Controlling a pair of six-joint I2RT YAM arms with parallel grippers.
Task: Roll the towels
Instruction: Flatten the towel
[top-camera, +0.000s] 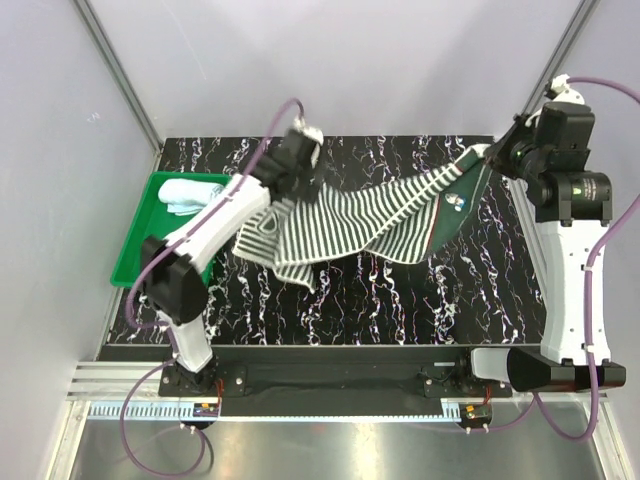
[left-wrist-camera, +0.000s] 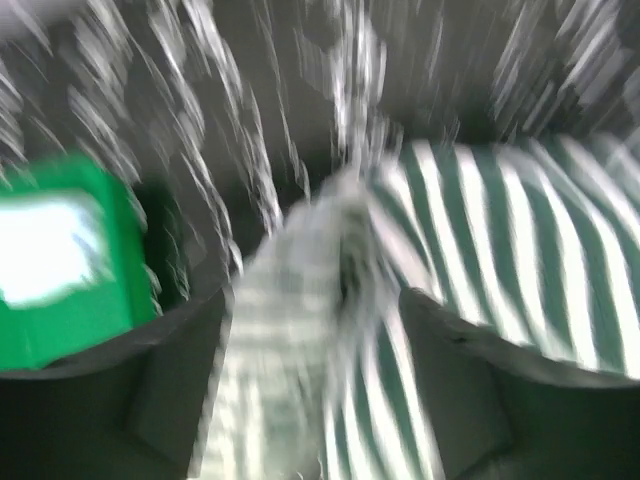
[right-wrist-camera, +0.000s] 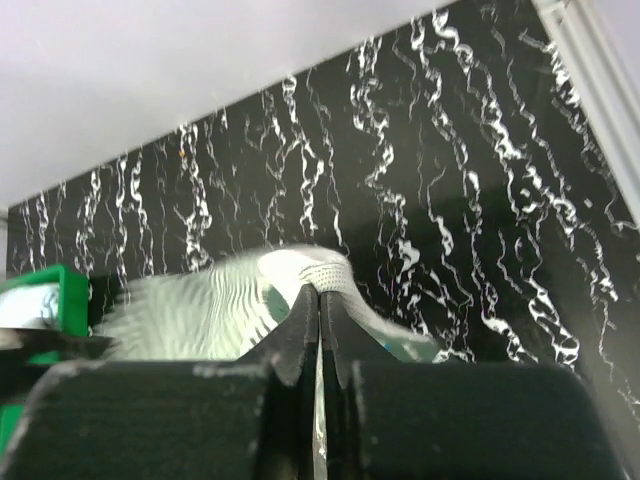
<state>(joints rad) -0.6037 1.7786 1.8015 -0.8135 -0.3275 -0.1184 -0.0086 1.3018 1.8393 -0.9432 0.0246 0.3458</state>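
The green-and-white striped towel (top-camera: 350, 225) hangs stretched above the table between both grippers, its patterned edge on the right. My left gripper (top-camera: 284, 187) is opening at its left end; the left wrist view is blurred, with bunched striped cloth (left-wrist-camera: 300, 330) between the fingers (left-wrist-camera: 480, 390). My right gripper (top-camera: 488, 155) is shut on the towel's far right corner, which shows pinched at the fingertips in the right wrist view (right-wrist-camera: 330, 268). The light blue towel (top-camera: 192, 193) lies crumpled in the green tray (top-camera: 135, 250) at the left.
The black marbled table (top-camera: 380, 290) runs under the towel. The green tray also shows blurred in the left wrist view (left-wrist-camera: 70, 330) and at the left edge of the right wrist view (right-wrist-camera: 40, 282). White walls and metal posts enclose the back and sides.
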